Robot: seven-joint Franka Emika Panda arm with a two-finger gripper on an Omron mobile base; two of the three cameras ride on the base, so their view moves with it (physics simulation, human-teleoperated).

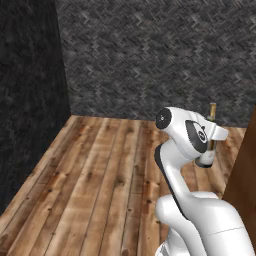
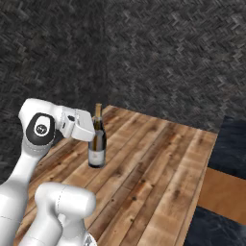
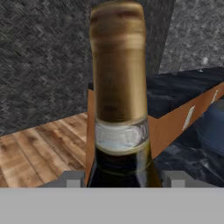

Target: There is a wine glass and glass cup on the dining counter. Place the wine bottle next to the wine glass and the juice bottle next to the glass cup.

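Wine bottle [image 2: 97, 144] upright in tool [image 3: 124, 178] (clamped), arm bent forward.

Wine bottle [image 2: 97, 144]: tall, dark glass, with a slim gold-foil neck and a pale label low on the body. It stands upright, held off the wooden floor with its body partly hidden behind the white arm in the left base view [image 1: 209, 145]. In the hand view the neck [image 3: 117, 74] rises close and centred, showing a pale band below the foil and dark shoulders beneath. Dining counter [image 3: 183, 94]: black marbled top over a plain wooden front, lying behind the bottle.
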